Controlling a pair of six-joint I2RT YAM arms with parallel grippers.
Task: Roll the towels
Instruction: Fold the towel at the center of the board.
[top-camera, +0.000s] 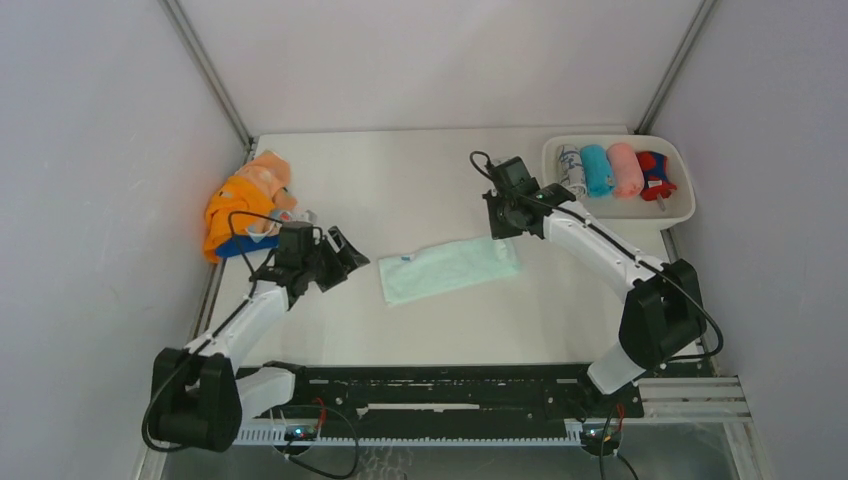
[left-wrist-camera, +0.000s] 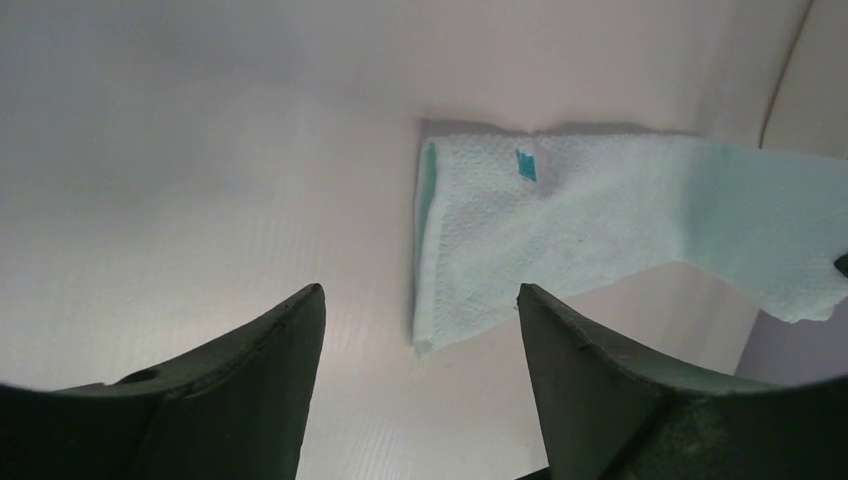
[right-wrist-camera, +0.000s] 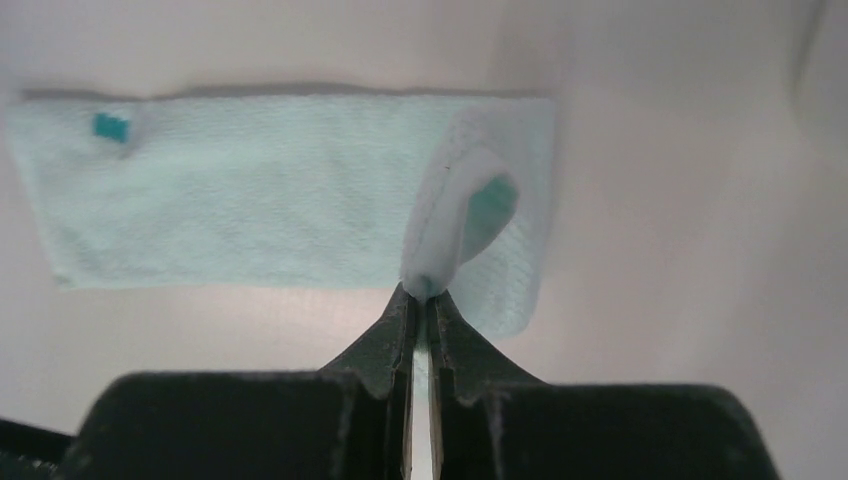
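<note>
A pale mint towel, folded into a long strip, lies flat across the middle of the table. My right gripper is shut on the strip's right end. In the right wrist view that gripper pinches a raised, curled-over corner of the mint towel. My left gripper stands open just left of the strip's left end and touches nothing. In the left wrist view the mint towel lies ahead of the left gripper, its near corner between the two fingertips' lines.
A heap of unrolled towels, orange, peach and blue, lies at the table's left edge. The white oval tray at the back right holds several rolled towels, among them turquoise and pink.
</note>
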